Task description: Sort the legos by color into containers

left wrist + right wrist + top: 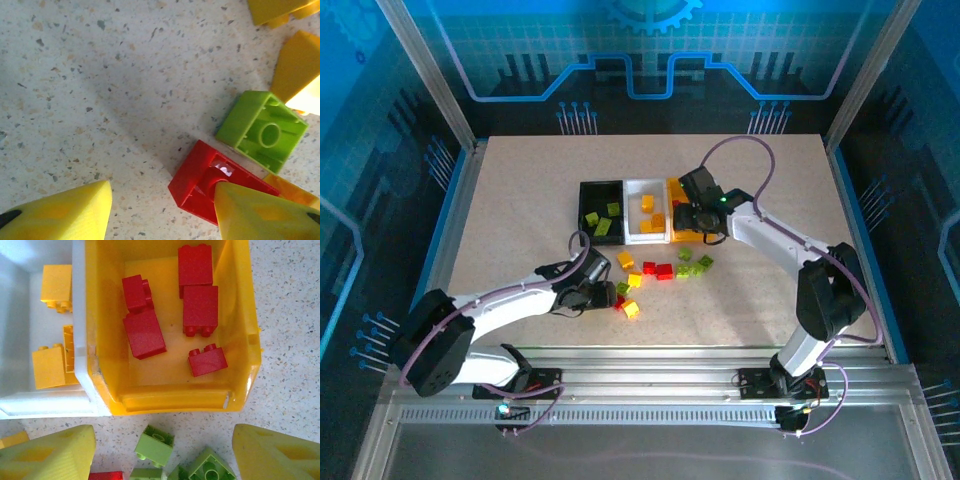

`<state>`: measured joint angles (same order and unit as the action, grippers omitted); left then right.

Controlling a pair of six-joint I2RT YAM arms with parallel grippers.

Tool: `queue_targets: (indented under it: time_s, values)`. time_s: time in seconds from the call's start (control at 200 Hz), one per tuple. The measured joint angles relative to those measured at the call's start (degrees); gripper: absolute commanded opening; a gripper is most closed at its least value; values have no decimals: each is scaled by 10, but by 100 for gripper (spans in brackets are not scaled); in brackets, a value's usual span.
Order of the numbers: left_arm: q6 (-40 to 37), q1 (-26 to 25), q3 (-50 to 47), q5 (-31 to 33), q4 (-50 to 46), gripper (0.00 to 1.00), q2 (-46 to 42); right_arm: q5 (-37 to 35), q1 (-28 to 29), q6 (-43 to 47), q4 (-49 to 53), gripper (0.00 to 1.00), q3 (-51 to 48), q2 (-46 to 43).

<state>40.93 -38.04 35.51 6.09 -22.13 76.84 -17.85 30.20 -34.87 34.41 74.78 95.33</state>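
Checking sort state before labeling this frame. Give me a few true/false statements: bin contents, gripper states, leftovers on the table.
1. The yellow bin holds red legos. True.
2. The black bin holds yellow-orange legos. False: it holds lime green legos.
3. The right gripper grips a brick. False: it is open and empty.
4. The left gripper is open beside a red brick. True.
5. Some loose legos lie on the table. True.

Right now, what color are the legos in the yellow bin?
Red legos, best in right wrist view.
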Motion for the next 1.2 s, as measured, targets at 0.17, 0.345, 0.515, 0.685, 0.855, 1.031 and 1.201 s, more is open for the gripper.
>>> queue_targets:
  time_s: [0.17, 0.345, 0.515, 0.685, 0.855, 1.031, 1.201]
  values:
    - [-2, -1, 19, 14, -17, 49, 14, 1, -1, -1, -2, 74, -2, -13]
    - [-1, 8, 19, 50, -59, 49, -2, 3, -6, -3, -8, 74, -13, -24]
    - [3, 27, 10, 67, -108, 55, -35, 7, -8, -3, -11, 75, -18, -26]
    - [4, 9, 26, 65, -129, 79, -64, 14, -10, -3, -16, 75, -19, -28]
    - [-5, -23, 51, 61, -115, 92, -64, 16, -13, -3, -22, 75, -30, -37]
    - [-7, -23, 50, 61, -99, 92, 7, 19, -16, -3, -27, 75, -45, -38]
    - [-11, -23, 45, 68, -82, 78, 60, 20, -18, -8, -28, 75, -51, -40]
